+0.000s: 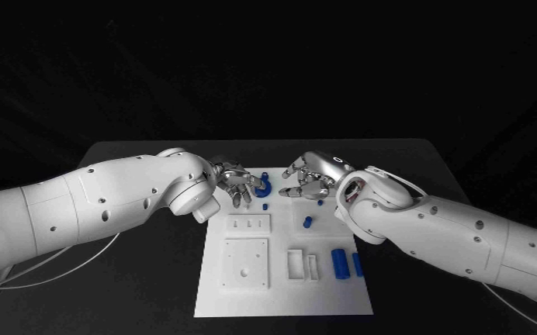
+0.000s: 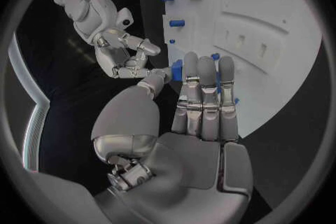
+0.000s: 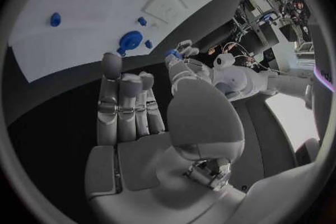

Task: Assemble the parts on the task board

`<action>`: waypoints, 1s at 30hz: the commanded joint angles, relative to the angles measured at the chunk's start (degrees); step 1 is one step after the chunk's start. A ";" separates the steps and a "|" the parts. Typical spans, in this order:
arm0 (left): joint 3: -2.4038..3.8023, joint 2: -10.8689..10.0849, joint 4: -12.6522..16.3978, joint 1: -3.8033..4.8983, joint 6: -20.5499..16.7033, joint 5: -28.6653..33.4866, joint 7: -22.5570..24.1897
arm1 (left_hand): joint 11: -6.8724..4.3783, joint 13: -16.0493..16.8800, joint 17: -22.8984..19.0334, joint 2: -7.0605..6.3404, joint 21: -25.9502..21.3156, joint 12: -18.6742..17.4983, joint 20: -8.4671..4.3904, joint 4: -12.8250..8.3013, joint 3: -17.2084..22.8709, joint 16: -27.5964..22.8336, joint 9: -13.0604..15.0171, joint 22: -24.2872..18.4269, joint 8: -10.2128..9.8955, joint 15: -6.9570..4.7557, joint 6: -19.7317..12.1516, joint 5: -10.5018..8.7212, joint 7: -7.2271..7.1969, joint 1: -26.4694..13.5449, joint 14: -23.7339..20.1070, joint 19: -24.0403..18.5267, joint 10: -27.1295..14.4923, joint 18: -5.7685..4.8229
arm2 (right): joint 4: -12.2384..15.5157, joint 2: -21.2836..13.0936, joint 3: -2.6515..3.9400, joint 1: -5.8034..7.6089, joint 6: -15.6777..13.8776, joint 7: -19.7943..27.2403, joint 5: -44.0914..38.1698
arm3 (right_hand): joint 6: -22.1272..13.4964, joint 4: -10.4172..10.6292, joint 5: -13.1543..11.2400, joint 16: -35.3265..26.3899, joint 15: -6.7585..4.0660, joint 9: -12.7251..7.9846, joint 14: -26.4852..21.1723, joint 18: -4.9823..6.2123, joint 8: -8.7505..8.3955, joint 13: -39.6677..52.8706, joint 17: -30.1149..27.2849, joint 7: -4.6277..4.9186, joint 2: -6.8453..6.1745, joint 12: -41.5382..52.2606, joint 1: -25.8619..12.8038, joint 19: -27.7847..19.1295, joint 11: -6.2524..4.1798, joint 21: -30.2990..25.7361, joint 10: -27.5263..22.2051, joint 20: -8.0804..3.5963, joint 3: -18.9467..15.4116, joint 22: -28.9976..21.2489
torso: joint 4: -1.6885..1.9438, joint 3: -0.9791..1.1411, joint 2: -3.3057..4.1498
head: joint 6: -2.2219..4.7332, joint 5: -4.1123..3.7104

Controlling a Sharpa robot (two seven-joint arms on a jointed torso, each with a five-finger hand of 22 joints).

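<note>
Crowded at the far edge of the task board [image 1: 224,296]: left hand [image 1: 237,184] and right hand [image 1: 310,176] close together over a blue ring [image 1: 262,190] and small blue pegs [image 1: 306,220]. Open black table [image 1: 134,288] along both long edges; near edge unobstructed.

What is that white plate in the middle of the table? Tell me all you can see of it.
The task board is a flat white rectangular plate, plastic by its look, lying on the black table. Its surface carries raised blocks and recessed slots. Small blue parts lie or stand on it. The left hand and right hand hover at its far end.
</note>
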 commanded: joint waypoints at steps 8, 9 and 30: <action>-0.19 0.76 -0.43 -0.09 -0.06 -12.02 -6.55 | -1.48 -0.23 0.01 0.22 -0.95 1.61 -0.07 -5.02 4.58 0.36 4.03 2.12 0.16 -0.48 5.73 -0.13 -4.49 1.66 1.31 1.11 3.15 0.38 | -2.26 -4.30 3.03 -0.16 -4.10 9.10 25.09 | -0.30 -3.12 5.01 -2.12 -0.09 -0.09 -1.09 0.57 -0.17 -2.12 -2.45 -0.01 2.02 -1.18 -0.10 0.14 0.03 -3.41 -1.52 0.16 0.68 -0.03 | -0.44 0.37 -0.52 | -1.26 0.85; -0.23 0.85 -0.47 -0.11 -0.13 -12.58 -6.85 | -1.51 -0.23 0.04 0.24 -1.01 1.79 -0.11 -5.05 4.57 0.37 3.87 2.31 0.17 -0.51 5.76 -0.13 -4.50 1.68 1.41 1.28 3.13 0.40 | -2.53 -4.46 3.35 -0.15 -4.15 9.66 26.60 | -0.41 -3.80 5.71 -2.99 -0.01 -0.09 -1.65 0.45 -0.17 -2.42 -3.21 0.02 2.37 -1.45 -0.27 -0.31 0.07 -4.05 -1.85 0.23 0.30 -0.31 | -0.46 0.43 -0.62 | -1.53 0.89; -0.55 4.62 -2.98 -3.61 -4.04 -22.55 -10.15 | -2.81 1.84 2.79 -0.87 -1.24 10.26 -1.69 -6.27 5.30 3.83 1.15 7.69 0.19 -2.13 7.63 3.85 -5.29 0.12 4.56 4.85 3.19 0.20 | -13.70 -2.43 6.73 2.43 -3.30 20.60 53.14 | -2.59 -9.65 11.48 -50.59 8.32 -0.28 -9.56 -1.46 -0.23 -49.65 -39.05 2.34 5.08 -40.83 -4.22 -24.04 5.60 -9.42 -2.23 9.01 4.04 -48.81 | -0.34 0.64 -1.24 | -4.12 1.00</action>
